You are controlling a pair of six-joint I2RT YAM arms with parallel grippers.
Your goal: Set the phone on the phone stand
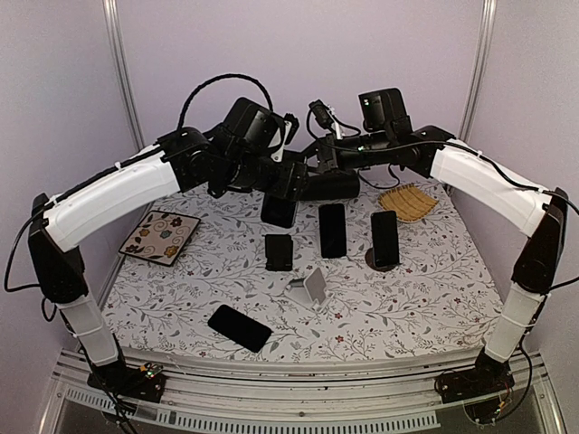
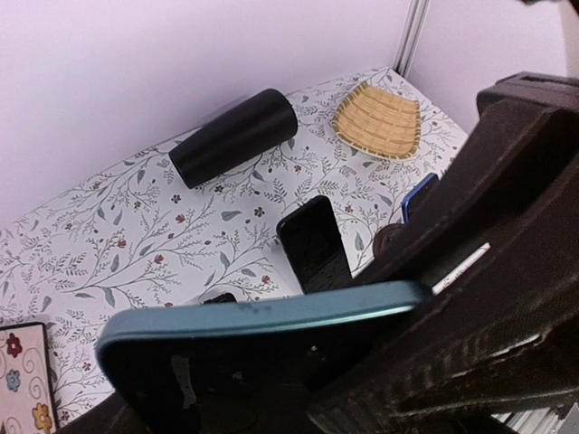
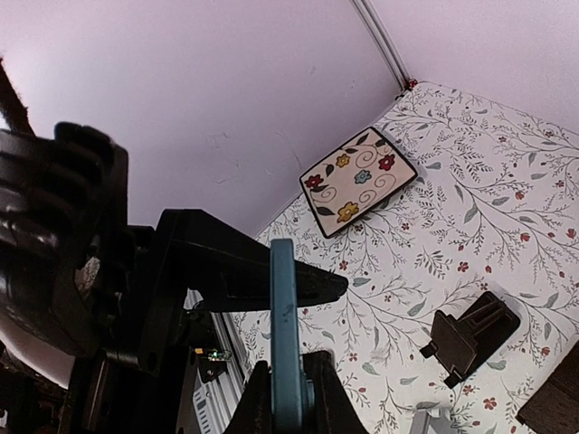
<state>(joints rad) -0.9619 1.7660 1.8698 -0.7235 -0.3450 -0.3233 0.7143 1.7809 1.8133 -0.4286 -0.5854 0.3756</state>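
Your table point(image 1: 425, 289) wore floral cloth, walls point(image 1: 362, 54) lilac; teal-edged phone point(image 3: 282, 307) hung clamped in right gripper point(image 3: 288, 387), left gripper point(image 1: 288, 185) wide, hold unclear.

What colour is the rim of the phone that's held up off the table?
Teal. The rim of the phone shows best in the left wrist view.

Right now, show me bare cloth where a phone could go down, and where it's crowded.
Free: the near right corner of the cloth, right of the grey stand; also the strip between the floral tile and the angled black phone. Crowded: the middle row of phones under both arms, back to the basket.
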